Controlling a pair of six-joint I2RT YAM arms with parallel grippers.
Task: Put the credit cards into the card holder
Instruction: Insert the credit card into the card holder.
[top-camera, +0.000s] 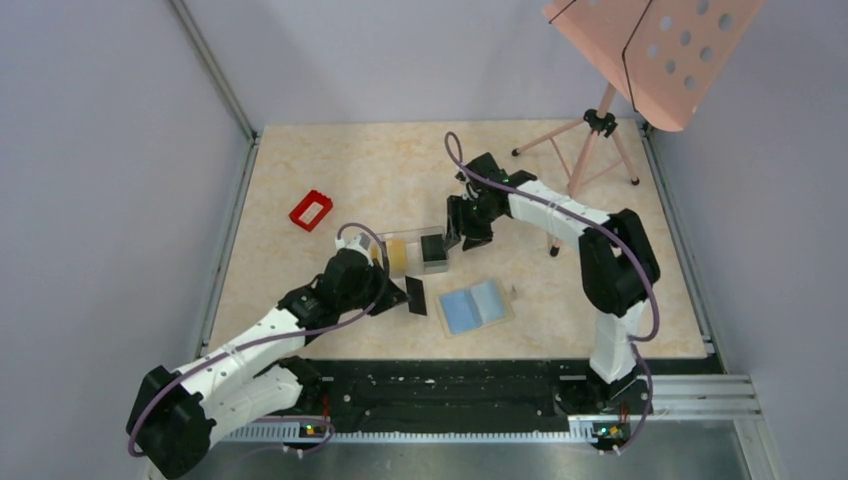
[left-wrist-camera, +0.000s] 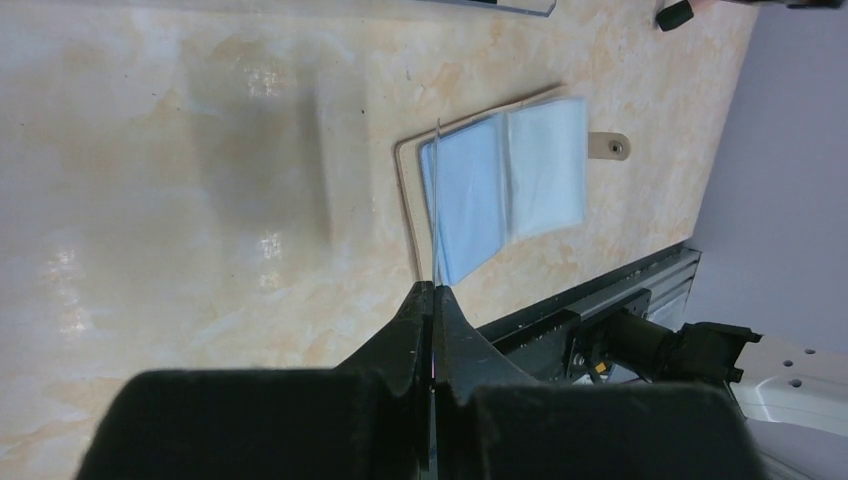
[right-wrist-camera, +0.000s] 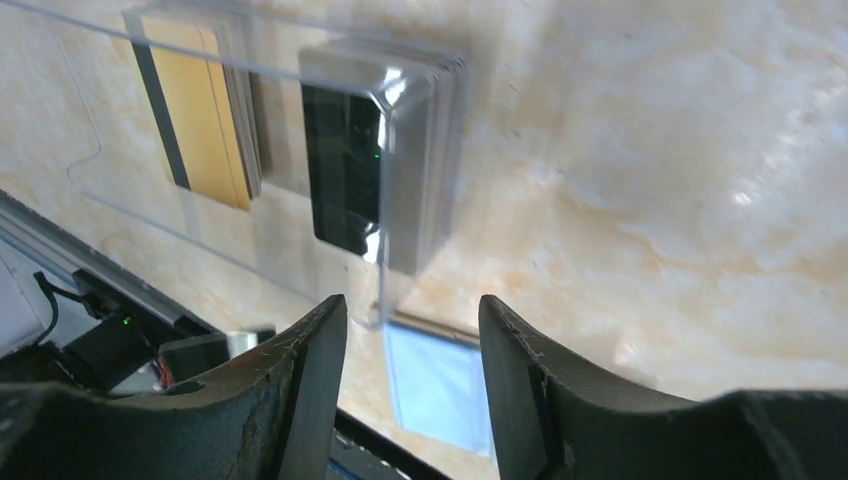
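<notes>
The card holder (top-camera: 474, 306) lies open on the table, blue lining up; it also shows in the left wrist view (left-wrist-camera: 510, 185). My left gripper (top-camera: 400, 292) is shut on one black credit card (top-camera: 416, 294) just left of the holder. In the left wrist view the card (left-wrist-camera: 436, 220) shows edge-on as a thin line above the shut left gripper (left-wrist-camera: 434, 287). A yellow-gold stack (right-wrist-camera: 205, 120) and a black stack (right-wrist-camera: 345, 170) of cards stand in a clear box (top-camera: 415, 250). My right gripper (top-camera: 452, 240) is open and empty at the box's right end (right-wrist-camera: 412, 305).
A small red frame (top-camera: 311, 210) lies at the left of the table. A tripod stand (top-camera: 590, 150) with a pink perforated tray (top-camera: 665, 45) stands at the back right. The black base rail (top-camera: 450, 385) runs along the near edge.
</notes>
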